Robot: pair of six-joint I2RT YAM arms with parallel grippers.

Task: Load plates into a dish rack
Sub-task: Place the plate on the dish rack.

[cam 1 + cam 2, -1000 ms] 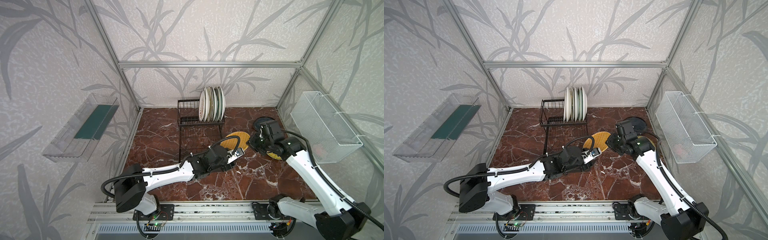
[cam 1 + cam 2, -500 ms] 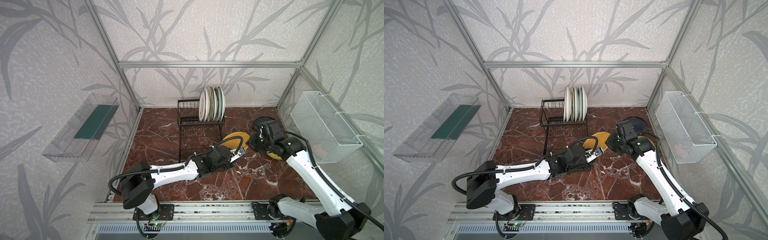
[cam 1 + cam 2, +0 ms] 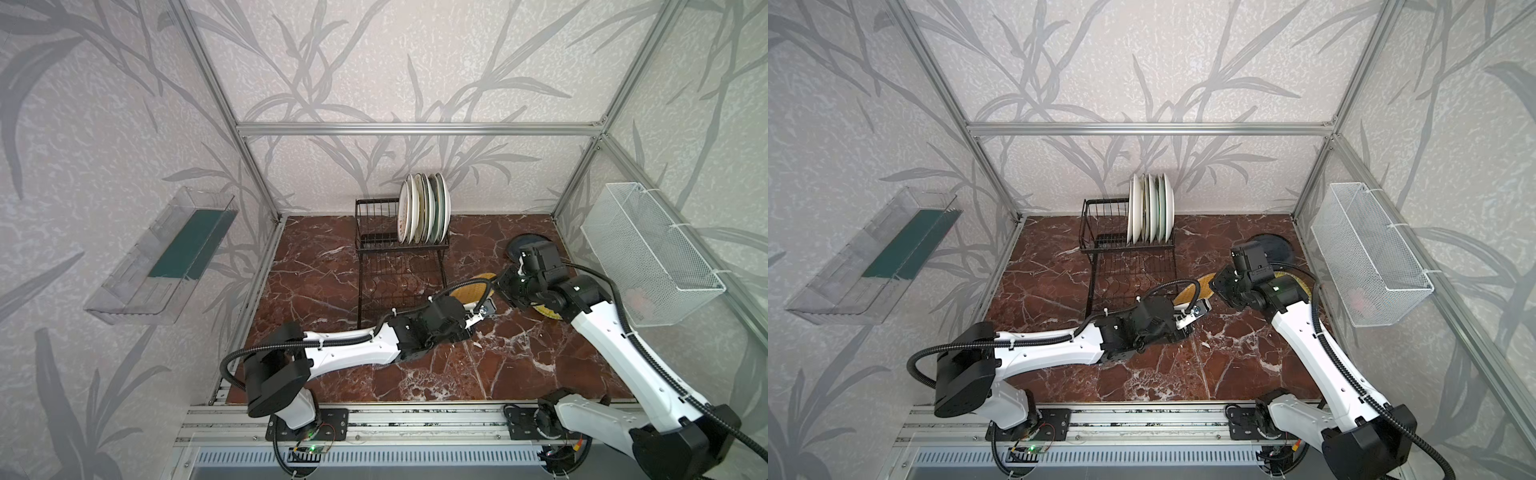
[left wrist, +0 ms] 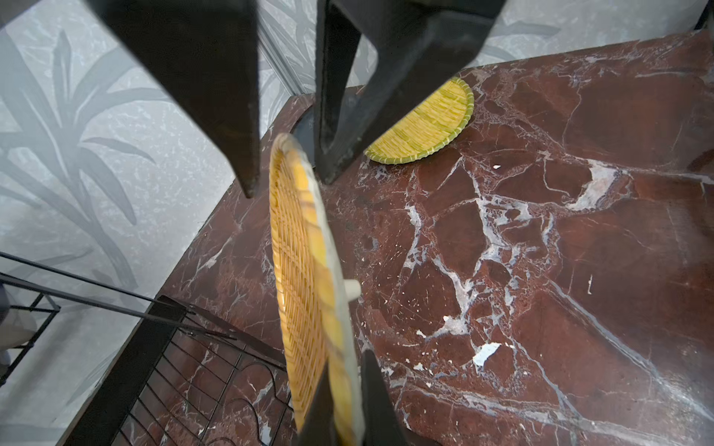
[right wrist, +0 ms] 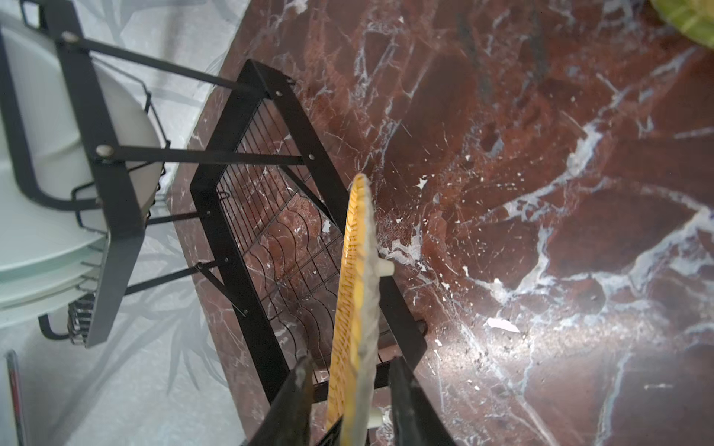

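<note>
We find the yellow woven plate (image 4: pixel 301 251) held on edge, clear of the bench (image 3: pixel 519 365) and near the lower grid of the dish rack (image 3: pixel 399 249). The left tool (image 4: pixel 345 361) is clamped on one side of its rim. The right tool (image 5: pixel 349 361) sits astride the opposite side with its fingers apart and a gap showing on each flank. We judge this a handover: the upright attitude suits a slot, and the left arm lies nearer the rack. Several plates (image 3: pixel 424 212) stand in the upper basket, with free slots beside them. A second woven plate (image 4: pixel 425 123) and a dark plate (image 3: pixel 1273 245) lie flat on the bench, not yet loaded.
</note>
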